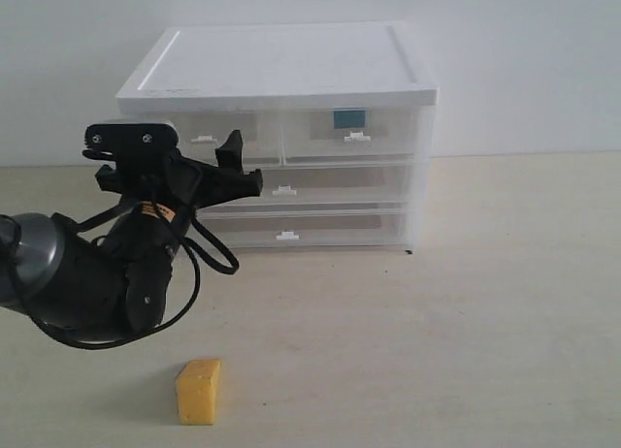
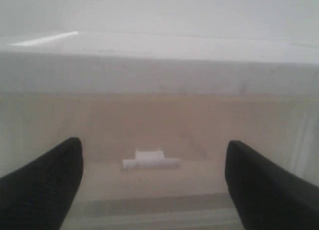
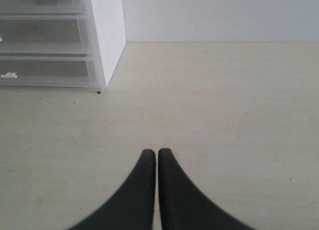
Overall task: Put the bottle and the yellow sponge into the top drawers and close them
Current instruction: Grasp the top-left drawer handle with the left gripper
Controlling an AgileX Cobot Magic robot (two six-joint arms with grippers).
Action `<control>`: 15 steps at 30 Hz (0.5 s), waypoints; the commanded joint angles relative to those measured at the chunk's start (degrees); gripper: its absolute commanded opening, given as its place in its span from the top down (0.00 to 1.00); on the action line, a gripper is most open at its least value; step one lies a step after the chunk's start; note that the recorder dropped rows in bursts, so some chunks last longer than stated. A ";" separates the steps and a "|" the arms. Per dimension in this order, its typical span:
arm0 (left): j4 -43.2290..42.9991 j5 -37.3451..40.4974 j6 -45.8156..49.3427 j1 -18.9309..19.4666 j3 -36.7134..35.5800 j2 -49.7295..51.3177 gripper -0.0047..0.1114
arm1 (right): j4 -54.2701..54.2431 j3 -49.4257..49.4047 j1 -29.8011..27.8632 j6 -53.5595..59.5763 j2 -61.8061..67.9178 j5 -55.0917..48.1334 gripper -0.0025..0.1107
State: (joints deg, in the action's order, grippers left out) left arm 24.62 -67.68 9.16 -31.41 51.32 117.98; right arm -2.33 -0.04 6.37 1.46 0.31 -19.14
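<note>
With my left jaws released and facing the top left drawer [image 2: 164, 121], I should centre on its white handle [image 2: 151, 159], clench squarely, then pull straight.

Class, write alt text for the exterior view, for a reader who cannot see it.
The left gripper, jaws open, faces the handle of the top left drawer of a white-topped cabinet. The yellow sponge sits on the table in front; the bottle shows teal through the top right drawer.
</note>
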 commanded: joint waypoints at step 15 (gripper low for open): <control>2.47 -2.28 1.60 0.04 3.20 3.52 0.54 | 0.12 0.04 -0.05 0.10 -0.31 0.15 0.98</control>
State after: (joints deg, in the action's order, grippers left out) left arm 28.53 -71.42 11.00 -32.05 52.94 120.85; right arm -2.33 -0.04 6.37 1.46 0.31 -19.14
